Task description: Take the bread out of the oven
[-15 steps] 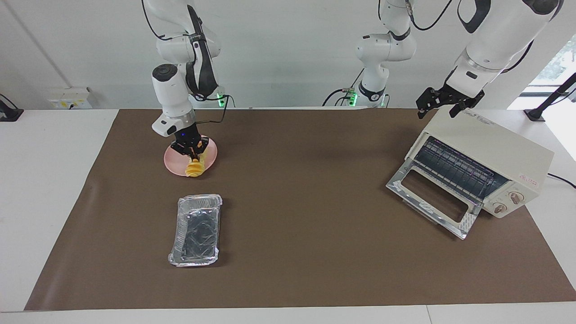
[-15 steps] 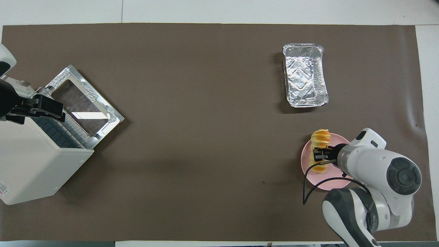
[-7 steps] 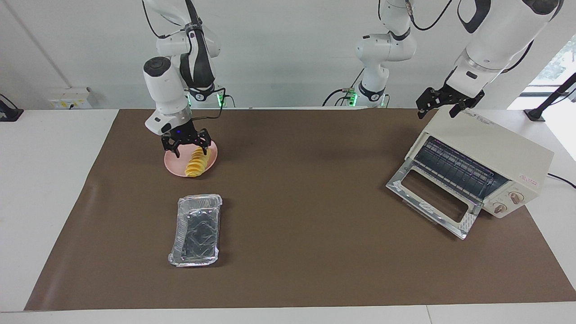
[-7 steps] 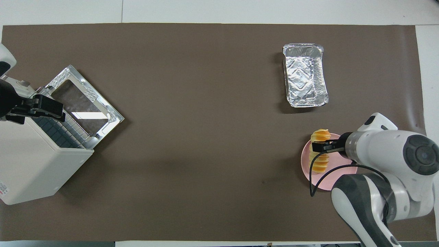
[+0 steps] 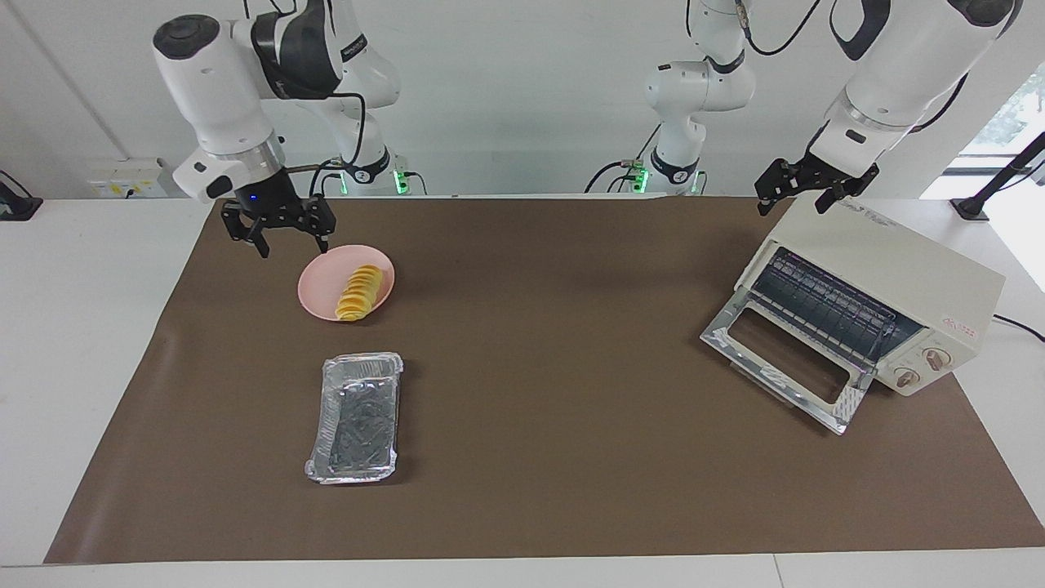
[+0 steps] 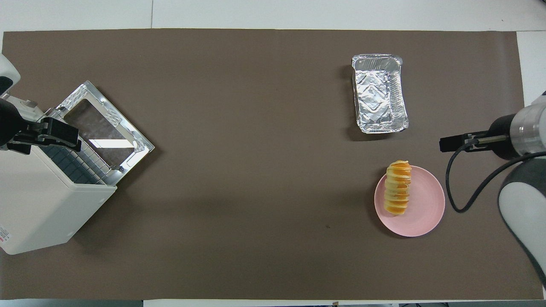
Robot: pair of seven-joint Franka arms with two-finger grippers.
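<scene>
We judge the job essentially done: the bread (image 5: 359,292) lies on the pink plate (image 5: 318,287) just below our right gripper (image 5: 278,237), fingers spread and empty, while our left gripper (image 5: 804,194), apparently empty, waits over the open, bare oven (image 5: 890,269).

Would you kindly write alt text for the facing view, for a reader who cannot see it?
The bread lies on a round pink plate, with the right tool open and raised beside the plate. A foil tray sits farther from the robots. At the left arm's end stands the oven, door down, left tool over its top.
</scene>
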